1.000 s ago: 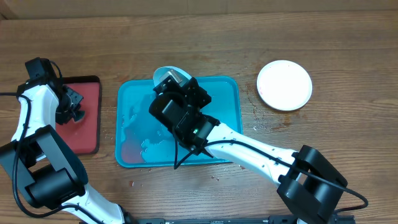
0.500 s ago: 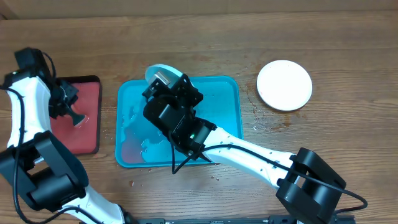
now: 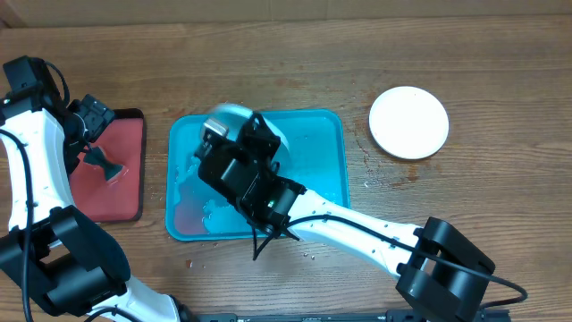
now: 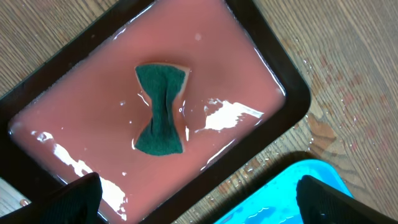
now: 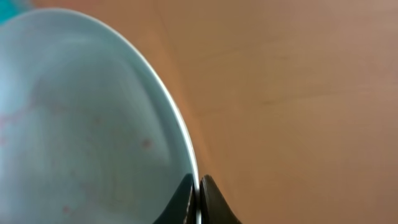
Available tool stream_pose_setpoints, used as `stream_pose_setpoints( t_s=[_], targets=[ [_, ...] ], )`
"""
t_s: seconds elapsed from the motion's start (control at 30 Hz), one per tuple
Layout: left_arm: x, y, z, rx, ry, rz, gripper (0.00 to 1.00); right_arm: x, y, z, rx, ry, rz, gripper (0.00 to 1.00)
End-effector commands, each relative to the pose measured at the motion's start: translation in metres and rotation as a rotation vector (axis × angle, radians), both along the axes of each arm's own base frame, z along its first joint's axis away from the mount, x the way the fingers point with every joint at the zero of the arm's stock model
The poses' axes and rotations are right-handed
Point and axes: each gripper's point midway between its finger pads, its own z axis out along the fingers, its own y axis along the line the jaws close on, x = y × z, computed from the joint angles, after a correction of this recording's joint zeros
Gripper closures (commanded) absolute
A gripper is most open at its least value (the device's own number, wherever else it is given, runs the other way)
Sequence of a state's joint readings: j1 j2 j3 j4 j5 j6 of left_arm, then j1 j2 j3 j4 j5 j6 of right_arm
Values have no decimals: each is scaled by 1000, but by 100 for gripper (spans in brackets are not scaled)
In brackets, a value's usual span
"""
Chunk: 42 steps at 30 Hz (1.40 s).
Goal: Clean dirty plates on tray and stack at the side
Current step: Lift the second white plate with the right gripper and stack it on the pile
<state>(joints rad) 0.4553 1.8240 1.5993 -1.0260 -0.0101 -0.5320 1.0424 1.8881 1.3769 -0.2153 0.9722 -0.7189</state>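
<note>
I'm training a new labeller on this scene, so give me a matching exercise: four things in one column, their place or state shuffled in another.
1 sponge
2 white plate
3 mint plate
4 left claw

A pinched at its rim by the right claw
B open
C on the bare table
D in the red tray

Pairs: 1-D, 2-C, 3-A, 4-B

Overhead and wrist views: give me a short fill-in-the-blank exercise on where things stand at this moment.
1. The sponge lies in the red tray, and the left gripper above it is ___.
2. The right gripper holds the mint plate over the far edge of the ___ tray.
3. The one plate resting on the table is ___.

Missing words: open; blue; white.
</note>
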Motion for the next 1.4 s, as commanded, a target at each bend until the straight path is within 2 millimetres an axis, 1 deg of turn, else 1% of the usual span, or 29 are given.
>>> stream_pose_setpoints(
  t_s=[0.0, 0.07, 0.1, 0.13, 0.17, 0.2, 0.27, 0.33, 0.4, 0.47, 0.5, 0.53, 0.6, 0.63, 0.67, 0.7, 0.77, 0.83, 0.87, 0.9, 0.93, 1.0, 1.07, 1.1, 1.13, 1.23, 1.37],
  targets=[
    [1, 0, 7, 1, -19, -9, 0, 3, -3, 17, 14, -16, 6, 96],
    [1, -1, 7, 1, -19, -9, 0, 11, -22, 53, 63, -181, -152, 96],
    [1, -1, 7, 1, -19, -9, 0, 13, -30, 73, 119, -262, -228, 96],
    [1, 0, 7, 1, -19, -9, 0, 14, -33, 85, 177, -309, -270, 96],
    [1, 0, 7, 1, -19, -9, 0, 14, -33, 92, 229, -333, -283, 96],
    [1, -1, 7, 1, -19, -9, 0, 18, -32, 92, 258, -333, -276, 96],
    [1, -1, 7, 1, -19, -9, 0, 25, -37, 84, 256, -308, -272, 96],
    [1, -1, 7, 1, -19, -9, 0, 36, -54, 78, 371, -311, -342, 96],
    [1, -1, 7, 1, -19, -9, 0, 49, -85, 72, 536, -348, -476, 96],
    [1, -1, 7, 0, -19, -9, 0, 57, -106, 62, 587, -349, -548, 96],
    [1, -1, 7, 0, -19, -9, 0, 61, -116, 50, 601, -316, -573, 96],
    [1, -1, 7, 0, -19, -9, 0, 64, -121, 37, 609, -266, -581, 96],
    [1, -1, 7, 0, -19, -9, 0, 67, -129, 7, 642, -113, -590, 96],
    [1, -1, 7, 0, -19, -9, 0, 65, -135, -20, 729, 68, -610, 96],
    [1, -1, 7, 0, -19, -9, 0, 64, -138, -28, 787, 147, -627, 96],
    [1, -1, 7, 0, -19, -9, 0, 64, -142, -32, 859, 209, -651, 96],
    [1, -1, 7, 0, -19, -9, 0, 67, -150, -28, 997, 283, -685, 96],
    [1, -1, 7, 0, -19, -9, 0, 71, -156, -15, 1126, 352, -675, 96],
    [1, -1, 7, 0, -19, -9, 0, 74, -159, -5, 1186, 387, -651, 96],
    [1, -1, 7, 0, -19, -9, 0, 76, -164, 2, 1223, 403, -639, 96],
    [1, -1, 7, 0, -18, -9, 0, 78, -173, 11, 1268, 419, -627, 96],
    [1, -1, 7, 0, -19, -8, 0, 81, -196, 21, 1317, 421, -643, 96],
    [1, -1, 7, 0, -18, -9, 0, 82, -230, 21, 1327, 402, -718, 96],
    [1, -1, 7, 0, -18, -10, 0, 81, -253, 14, 1320, 396, -783, 96],
    [1, -1, 7, 0, -18, -10, 0, 79, -268, 9, 1313, 396, -832, 96],
    [1, -1, 7, 0, -18, -10, 0, 68, -318, -18, 1285, 407, -997, 96],
    [1, -1, 7, 0, -19, -9, 0, 54, -362, -52, 1274, 407, -1143, 96]
  ],
)
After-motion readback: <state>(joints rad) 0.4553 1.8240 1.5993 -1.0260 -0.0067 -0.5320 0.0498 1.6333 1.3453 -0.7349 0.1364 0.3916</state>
